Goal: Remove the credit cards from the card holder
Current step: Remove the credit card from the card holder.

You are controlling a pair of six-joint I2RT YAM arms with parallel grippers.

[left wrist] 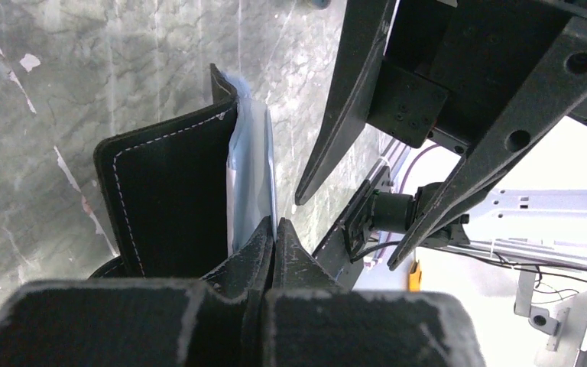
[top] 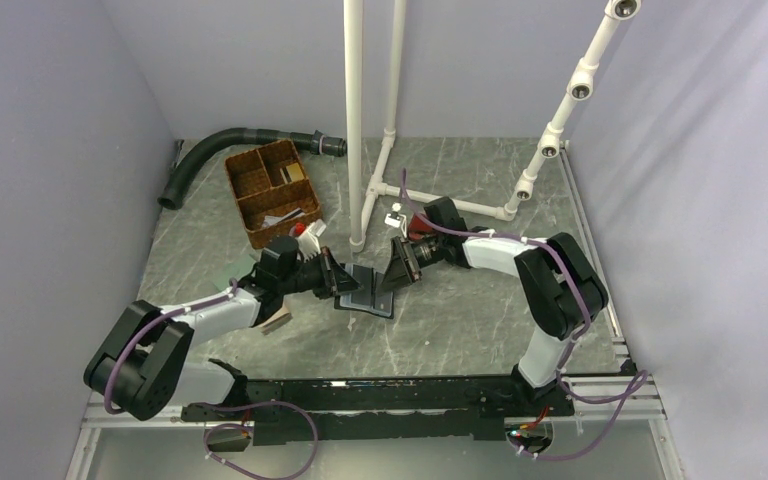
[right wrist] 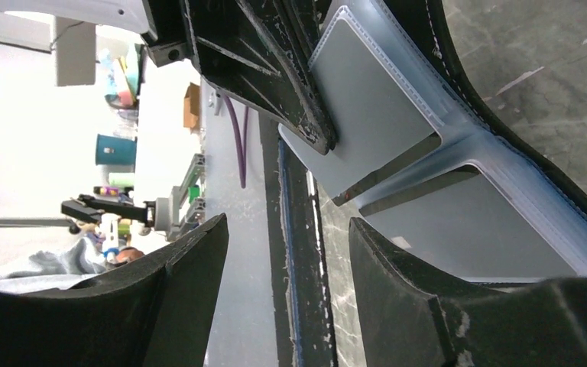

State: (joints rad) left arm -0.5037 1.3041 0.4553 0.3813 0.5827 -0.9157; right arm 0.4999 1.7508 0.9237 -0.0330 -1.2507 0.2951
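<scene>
The card holder (top: pixel 365 292) is held open above the table between the two grippers, its black outside down. My left gripper (top: pixel 336 276) is shut on the edge of its light blue inner panel (left wrist: pixel 251 164) and lifts that half upright; the black stitched cover (left wrist: pixel 164 202) shows beside it in the left wrist view, where the gripper (left wrist: pixel 274 228) pinches the panel. My right gripper (top: pixel 397 268) is open and empty just right of the holder. In the right wrist view its fingers (right wrist: pixel 397 283) frame the blue pockets (right wrist: pixel 489 222). Grey credit cards with dark stripes show in the pockets.
A brown divided basket (top: pixel 272 190) stands at the back left, with a black hose (top: pixel 220 150) behind it. White pipe frames (top: pixel 355 120) rise at the back middle and right. A tan item (top: pixel 278 320) lies under the left arm. A red item (top: pixel 306 231) sits by the basket.
</scene>
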